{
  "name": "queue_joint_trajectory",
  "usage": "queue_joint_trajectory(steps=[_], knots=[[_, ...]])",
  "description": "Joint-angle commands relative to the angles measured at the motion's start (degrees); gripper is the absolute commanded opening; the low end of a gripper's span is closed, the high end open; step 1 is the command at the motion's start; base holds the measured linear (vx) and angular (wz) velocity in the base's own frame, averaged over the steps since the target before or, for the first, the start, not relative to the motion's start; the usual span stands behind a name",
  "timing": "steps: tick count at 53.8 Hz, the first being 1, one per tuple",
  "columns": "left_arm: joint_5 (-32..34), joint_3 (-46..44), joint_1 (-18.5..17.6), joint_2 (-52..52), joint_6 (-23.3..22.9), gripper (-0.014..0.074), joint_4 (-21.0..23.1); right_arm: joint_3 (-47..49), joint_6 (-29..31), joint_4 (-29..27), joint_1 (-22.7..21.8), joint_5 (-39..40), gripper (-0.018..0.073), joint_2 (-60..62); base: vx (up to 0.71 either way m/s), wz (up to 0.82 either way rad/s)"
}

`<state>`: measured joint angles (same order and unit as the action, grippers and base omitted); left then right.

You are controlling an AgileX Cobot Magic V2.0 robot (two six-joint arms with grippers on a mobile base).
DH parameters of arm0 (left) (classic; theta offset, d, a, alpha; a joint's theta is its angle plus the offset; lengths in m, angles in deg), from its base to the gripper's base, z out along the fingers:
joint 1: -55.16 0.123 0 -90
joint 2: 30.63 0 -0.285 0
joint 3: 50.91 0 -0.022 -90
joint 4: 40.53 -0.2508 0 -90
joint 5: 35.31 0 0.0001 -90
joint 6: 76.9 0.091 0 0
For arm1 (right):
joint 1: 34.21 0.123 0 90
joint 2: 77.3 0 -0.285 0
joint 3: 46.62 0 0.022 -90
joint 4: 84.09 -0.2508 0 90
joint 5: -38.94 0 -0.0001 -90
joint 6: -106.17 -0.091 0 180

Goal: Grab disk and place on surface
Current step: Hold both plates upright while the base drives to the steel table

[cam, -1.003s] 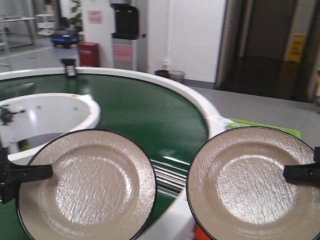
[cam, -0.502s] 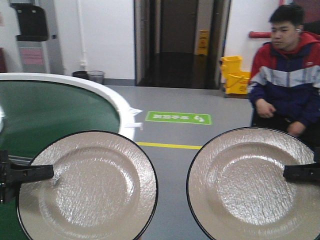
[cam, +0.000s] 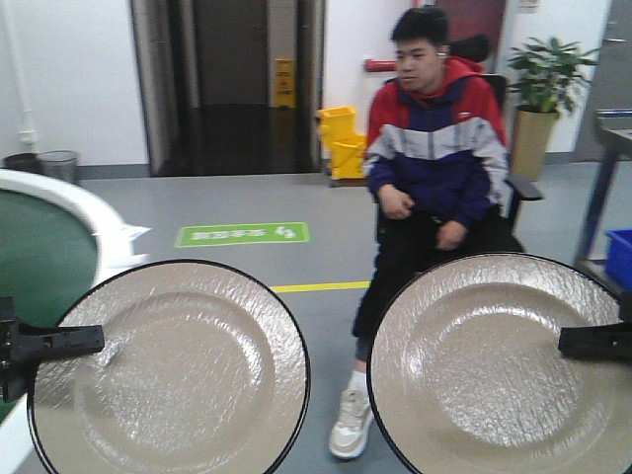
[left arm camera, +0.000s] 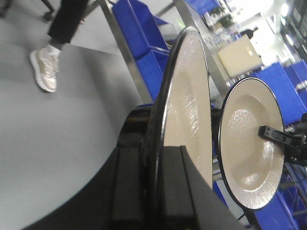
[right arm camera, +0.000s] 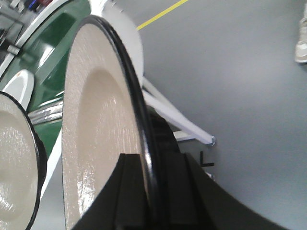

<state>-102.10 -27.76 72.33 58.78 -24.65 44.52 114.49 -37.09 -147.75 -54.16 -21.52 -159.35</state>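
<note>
Two cream disks with black rims are held up in front of me, faces toward the front camera. My left gripper [cam: 91, 340] is shut on the left disk [cam: 173, 380] at its left rim. My right gripper [cam: 571, 342] is shut on the right disk [cam: 489, 365] at its right rim. In the left wrist view the gripper [left arm camera: 156, 165] clamps its disk [left arm camera: 189, 103] edge-on, and the other disk [left arm camera: 249, 143] shows beyond. In the right wrist view the gripper [right arm camera: 156, 175] pinches the rim of its disk [right arm camera: 93, 139]. The dark metal tabletop is partly in view.
A person in a red and navy jacket [cam: 434, 148] sits straight ahead, one shoe [cam: 351, 425] between the disks. The green conveyor's white rim [cam: 69, 202] is at the left. Blue bins [left arm camera: 144, 45] on a metal rack and a blue crate [cam: 618, 252] stand nearby.
The whole view has swung to the right: the conveyor slid off to the left and the seated person came to the middle. Both disks stay clamped in the same pose.
</note>
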Motion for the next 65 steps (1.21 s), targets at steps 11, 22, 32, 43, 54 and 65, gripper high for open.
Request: queue_joint_trajectory(steps=[11,22,32,43,54,65], knots=[[-4.9,-1.7,-0.3,-2.1,-0.9,-0.0001,8.1,1.8,0.0,-6.9,-0.3,0.1,-0.0009,2.1,0.16,-0.62],[-4.8,-1.7,-0.3,-2.1,-0.9,-0.0001,8.1,1.8,0.0,-6.9,-0.3,0.1,-0.0009,2.1,0.23,-0.69],[-4.7,-1.7,-0.3,-2.1,-0.9,-0.0001,8.1,1.8,0.0,-6.9,-0.3,0.1,-0.0009,2.1,0.27,-0.57],[-4.7,-1.7,-0.3,-2.1,-0.9,-0.0001,8.1,1.8,0.0,-6.9,-0.3,0.0,-0.0009,2.1,0.32,-0.37],[-4.7,-1.7,-0.3,-2.1,-0.9,-0.0001,8.1,1.8,0.0,-6.9,-0.3,-0.4,-0.0009,2.1,0.38,-0.19],[-4.7,-1.7,-0.3,-2.1,-0.9,-0.0001,8.1,1.8,0.0,-6.9,-0.3,-0.4,-0.0009,2.1,0.43,-0.13]])
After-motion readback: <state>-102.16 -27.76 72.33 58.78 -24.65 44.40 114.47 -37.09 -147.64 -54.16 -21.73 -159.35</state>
